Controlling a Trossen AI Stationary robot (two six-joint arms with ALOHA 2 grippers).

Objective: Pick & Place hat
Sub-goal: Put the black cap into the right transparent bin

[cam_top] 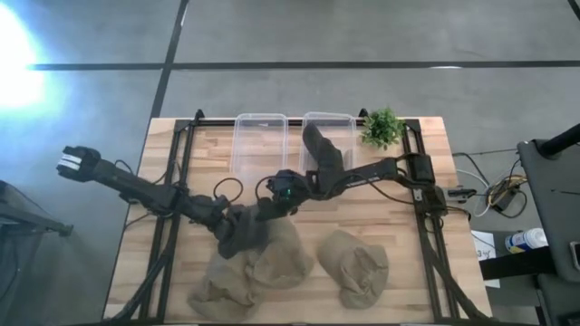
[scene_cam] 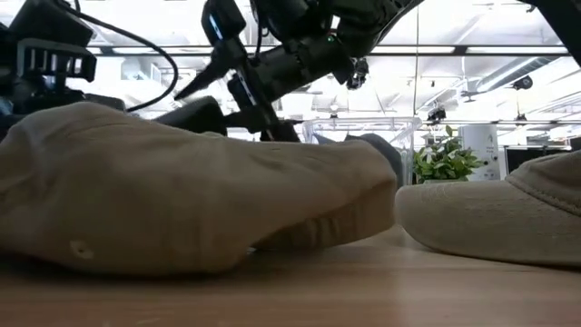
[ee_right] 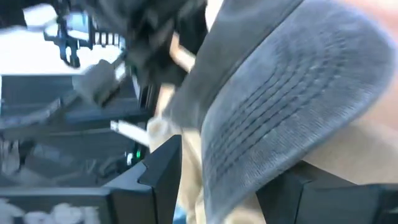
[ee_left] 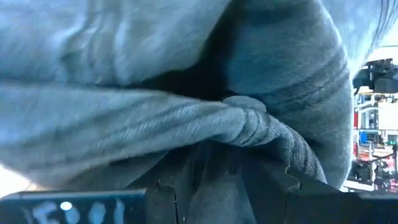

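The left pincer [cam_top: 237, 226] is closed on the grey hat [cam_top: 243, 237], and the right pincer is still closing around its brim; if pulled apart unevenly, its cloth could slip free onto the tan hats [cam_top: 283, 258].

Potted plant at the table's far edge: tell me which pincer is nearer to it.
Right. The right pincer sits mid-table at the dark grey hat, well short of the potted plant. The left pincer is at the same hat, slightly farther away.
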